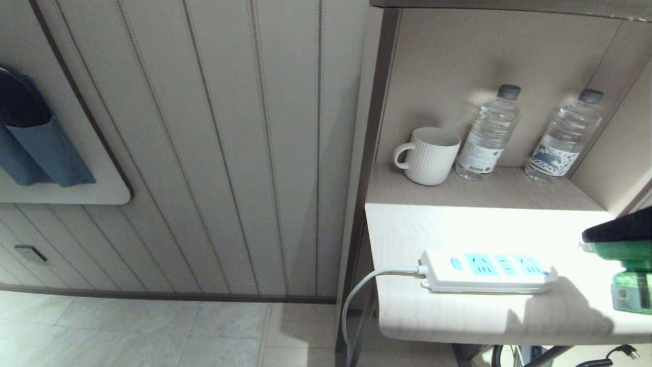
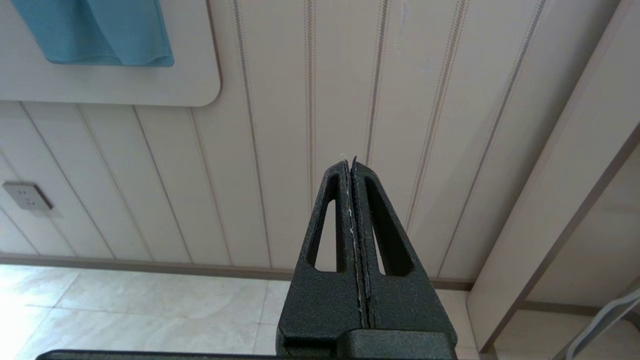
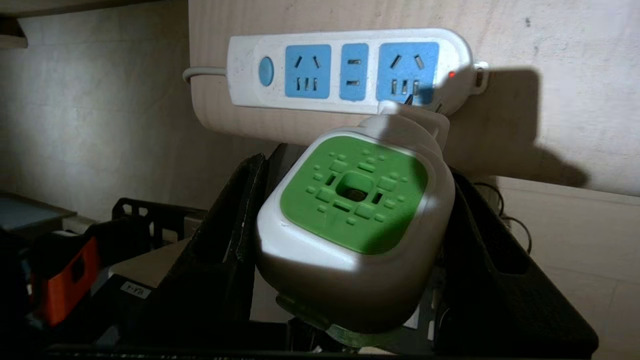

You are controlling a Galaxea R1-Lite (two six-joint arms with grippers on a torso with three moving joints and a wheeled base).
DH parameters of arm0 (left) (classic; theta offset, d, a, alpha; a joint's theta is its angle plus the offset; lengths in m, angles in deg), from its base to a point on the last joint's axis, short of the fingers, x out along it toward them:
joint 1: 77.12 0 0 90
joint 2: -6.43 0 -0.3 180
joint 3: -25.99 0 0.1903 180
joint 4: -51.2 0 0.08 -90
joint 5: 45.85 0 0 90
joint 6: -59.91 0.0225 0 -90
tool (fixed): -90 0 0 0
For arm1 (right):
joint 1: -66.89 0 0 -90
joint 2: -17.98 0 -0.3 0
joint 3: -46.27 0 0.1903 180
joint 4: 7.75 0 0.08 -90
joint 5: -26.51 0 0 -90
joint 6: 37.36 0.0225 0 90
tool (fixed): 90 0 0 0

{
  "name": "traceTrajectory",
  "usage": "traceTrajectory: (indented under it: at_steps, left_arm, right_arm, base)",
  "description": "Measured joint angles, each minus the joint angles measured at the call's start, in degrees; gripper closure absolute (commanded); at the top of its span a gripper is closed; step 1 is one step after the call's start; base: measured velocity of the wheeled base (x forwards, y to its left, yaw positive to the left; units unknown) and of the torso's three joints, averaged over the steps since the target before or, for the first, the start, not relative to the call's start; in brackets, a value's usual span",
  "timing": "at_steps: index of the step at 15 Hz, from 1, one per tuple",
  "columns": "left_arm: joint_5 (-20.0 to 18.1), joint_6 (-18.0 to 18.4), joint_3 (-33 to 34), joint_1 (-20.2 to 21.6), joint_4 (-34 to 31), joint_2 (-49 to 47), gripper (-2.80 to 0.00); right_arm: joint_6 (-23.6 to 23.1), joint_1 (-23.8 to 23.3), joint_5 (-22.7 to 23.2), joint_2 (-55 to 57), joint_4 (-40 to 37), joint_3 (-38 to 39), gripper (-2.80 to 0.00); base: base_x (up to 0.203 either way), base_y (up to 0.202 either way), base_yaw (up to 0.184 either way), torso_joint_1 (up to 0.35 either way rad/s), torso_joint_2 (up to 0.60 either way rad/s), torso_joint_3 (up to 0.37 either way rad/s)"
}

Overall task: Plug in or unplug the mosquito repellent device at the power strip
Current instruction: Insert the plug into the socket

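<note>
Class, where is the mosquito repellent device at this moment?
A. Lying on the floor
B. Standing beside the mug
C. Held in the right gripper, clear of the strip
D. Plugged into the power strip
C: the right gripper clamps the mosquito repellent device, while the power strip sockets are empty.

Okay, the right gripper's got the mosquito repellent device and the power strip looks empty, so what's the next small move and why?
Probably carry it toward the power strip and line its prongs up over a blue socket. The right gripper clamps the mosquito repellent device at the table's right edge, apart from the strip, whose three sockets are all free.
</note>
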Motion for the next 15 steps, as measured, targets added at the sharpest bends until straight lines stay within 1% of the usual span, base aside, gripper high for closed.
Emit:
traceTrajectory:
  at_steps: [2, 3, 6, 11, 14, 15]
  left_arm:
    - [0.0, 0.0, 0.0, 0.0, 0.0, 0.0, 0.0]
    - [0.0, 0.0, 0.0, 0.0, 0.0, 0.0, 0.0]
    - [0.0, 0.0, 0.0, 0.0, 0.0, 0.0, 0.0]
    - [0.0, 0.0, 0.0, 0.0, 0.0, 0.0, 0.0]
    - [0.0, 0.0, 0.0, 0.0, 0.0, 0.0, 0.0]
    - [0.0, 0.0, 0.0, 0.0, 0.0, 0.0, 0.0]
  right_arm:
    - [-0.1, 0.3, 2.3, 2.8, -3.7, -2.9, 0.0]
    - [-0.1, 0.6, 2.7, 3.9, -5.1, -3.8, 0.0]
    - [-0.2, 4.7, 3.0, 8.0, -9.4, -8.9, 0.0]
    - [-1.4, 8.7, 2.8, 11.0, -14.1, -15.0, 0.0]
    - [-5.2, 9.8, 2.5, 12.0, -19.6, -18.7, 0.0]
    - [-5.7, 9.9, 2.3, 12.3, -20.4, -19.3, 0.0]
  base:
    - [0.0, 0.0, 0.0, 0.0, 0.0, 0.0]
    - [0.0, 0.0, 0.0, 0.0, 0.0, 0.0]
    - [0.0, 0.0, 0.0, 0.0, 0.0, 0.0]
    - [0.0, 0.0, 0.0, 0.0, 0.0, 0.0]
    - [0.0, 0.0, 0.0, 0.0, 0.0, 0.0]
    - [0.0, 0.0, 0.0, 0.0, 0.0, 0.0]
